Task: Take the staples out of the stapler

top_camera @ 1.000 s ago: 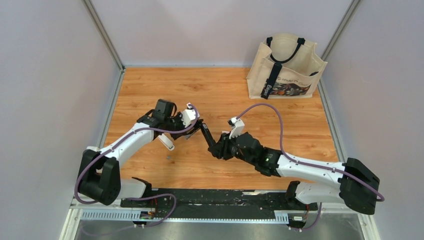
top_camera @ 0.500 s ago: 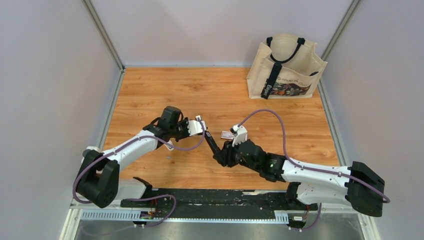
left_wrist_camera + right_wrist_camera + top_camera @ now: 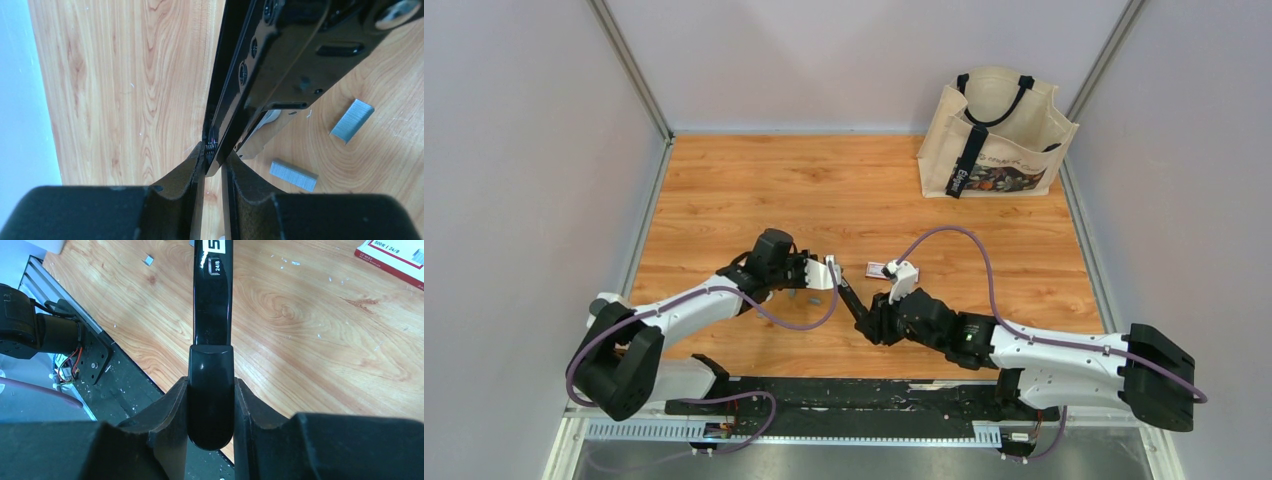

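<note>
On a wooden table (image 3: 824, 180) enclosed by pale grey walls (image 3: 524, 150), the left gripper (image 3: 214, 155) pinched a thin front edge of the black stapler (image 3: 212, 305). Two strips of staples (image 3: 294, 175) lay on the wood beside it. The right gripper (image 3: 211, 390) clamped the rear of the stapler. A pink-and-white box (image 3: 879, 269) lay nearby, and a tote bag (image 3: 999, 135) stood at the far right.

The stapler (image 3: 212, 305) is glossy black with a white 24/8 mark, the staples (image 3: 351, 120) ribbed silver-grey, the table (image 3: 824, 180) orange-brown wood grain, the staple box (image 3: 395, 252) white edged in red, the tote bag (image 3: 1004, 130) cream with black straps.
</note>
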